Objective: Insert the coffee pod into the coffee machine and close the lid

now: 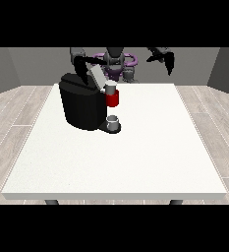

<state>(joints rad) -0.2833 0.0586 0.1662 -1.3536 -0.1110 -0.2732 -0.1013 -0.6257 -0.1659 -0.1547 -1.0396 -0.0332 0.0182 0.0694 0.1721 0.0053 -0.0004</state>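
one hand matters here: the hand at the view's left (pixel 79 70) hangs just behind the raised lid (pixel 97 77) of the machine (pixel 82 101) on the desk (pixel 150 142); whether its fingers are spread i cannot tell. the pod (pixel 110 88) sits in the holder, beside the lid. the hand at the view's right (pixel 164 57), fingers hanging relaxed, is well apart.

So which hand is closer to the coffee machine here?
The right one. The hand at the view's left sits just above the coffee machine, by its raised lid. The hand at the view's right hangs far off to the side.
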